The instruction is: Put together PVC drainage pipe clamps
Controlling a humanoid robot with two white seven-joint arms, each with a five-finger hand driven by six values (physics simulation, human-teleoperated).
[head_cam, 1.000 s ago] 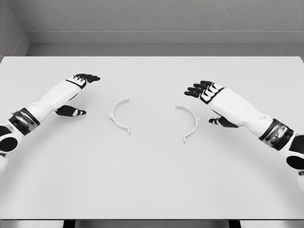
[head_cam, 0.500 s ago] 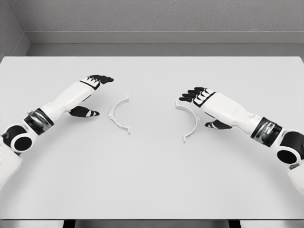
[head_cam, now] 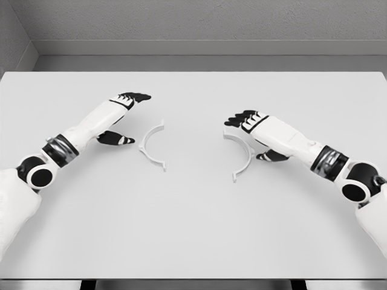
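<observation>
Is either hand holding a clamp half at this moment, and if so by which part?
Nothing is held. The left hand is open beside the left clamp half; the right hand is open at the right clamp half, fingers not closed on it.

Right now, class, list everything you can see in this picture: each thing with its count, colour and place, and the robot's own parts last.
table: one, light grey, fills most of the view.
left clamp half: one, white, curved, lying left of the table's middle, apart from the other half.
right clamp half: one, white, curved, lying right of the middle.
wall: grey, behind the table.
left hand: one, white with black fingers, open, just left of the left clamp half.
right hand: one, white with black fingers, open, at the right clamp half's upper end.
</observation>
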